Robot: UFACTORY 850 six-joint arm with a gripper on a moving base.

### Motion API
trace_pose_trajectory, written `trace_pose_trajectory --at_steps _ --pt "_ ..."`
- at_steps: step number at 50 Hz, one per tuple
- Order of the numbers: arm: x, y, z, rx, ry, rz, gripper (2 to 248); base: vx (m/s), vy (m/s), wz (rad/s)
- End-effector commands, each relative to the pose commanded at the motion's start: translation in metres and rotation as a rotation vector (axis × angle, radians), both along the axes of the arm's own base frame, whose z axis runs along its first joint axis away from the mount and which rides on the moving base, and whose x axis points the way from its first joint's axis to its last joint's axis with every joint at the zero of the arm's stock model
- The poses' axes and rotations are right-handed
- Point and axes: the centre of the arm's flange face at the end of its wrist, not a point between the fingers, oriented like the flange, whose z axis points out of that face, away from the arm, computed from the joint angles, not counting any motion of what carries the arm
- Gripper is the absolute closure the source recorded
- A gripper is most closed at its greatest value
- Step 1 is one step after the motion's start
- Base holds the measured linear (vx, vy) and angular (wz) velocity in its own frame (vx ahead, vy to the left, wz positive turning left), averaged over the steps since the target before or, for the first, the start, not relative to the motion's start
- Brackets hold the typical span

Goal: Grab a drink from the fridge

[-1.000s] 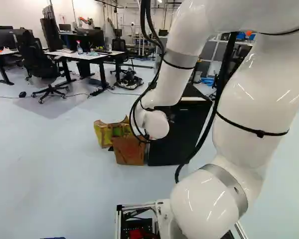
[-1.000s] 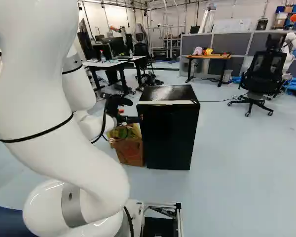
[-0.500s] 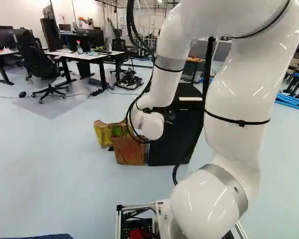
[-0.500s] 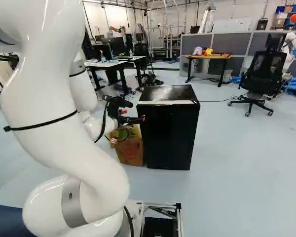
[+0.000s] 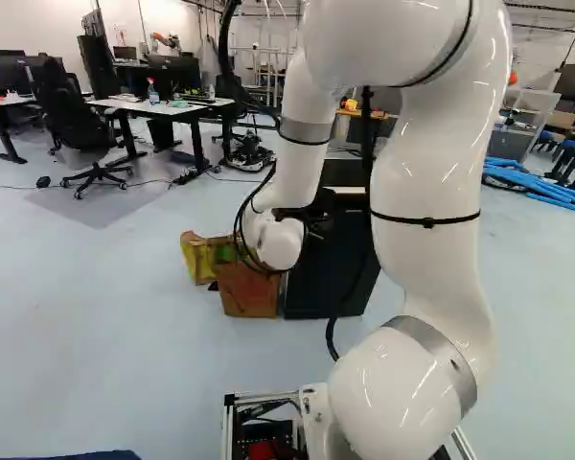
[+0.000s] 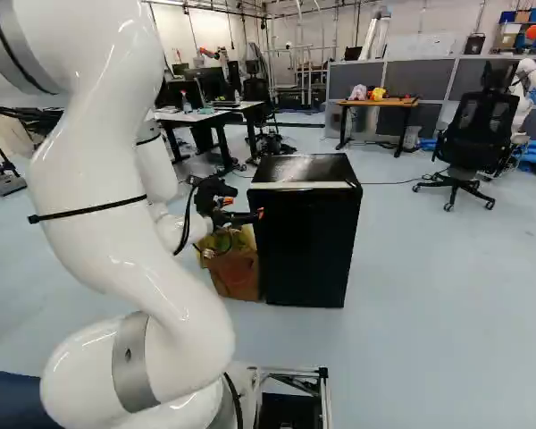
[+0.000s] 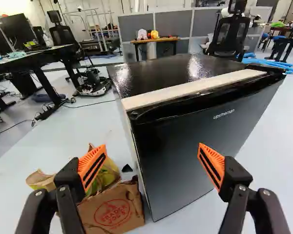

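Closed black fridge [image 7: 183, 156] with a pale strip along its top front edge, my end effector [image 7: 152, 148] waiting at its near left corner.
I have my white jointed arm [image 6: 116, 206] reaching to the fridge's left front, and the end effector's orange ribbed pads [image 7: 92, 168] stand wide apart with nothing between them; whether a tip touches the door, I can't tell. The crumpled brown paper bag [image 7: 112, 209] sits just beside the fridge's left side. No drink shows by the fridge, so I take it to be inside. I judge only the approach done: opening the door, finding a drink, gripping it and bringing it out all remain.
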Motion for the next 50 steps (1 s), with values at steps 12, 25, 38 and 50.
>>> trace_pose_trajectory --at_steps 12,25,38,50 --pt "0.011 0.007 -0.012 -0.025 -0.020 -0.026 3 0.000 0.000 0.000" --pt "0.023 0.014 -0.025 -0.052 -0.044 -0.054 3 0.000 0.000 0.000" --pt "0.036 0.020 -0.038 -0.078 -0.071 -0.085 3 0.000 0.000 0.000" --pt "0.043 0.020 -0.038 -0.078 -0.087 -0.123 3 0.000 0.000 0.000"
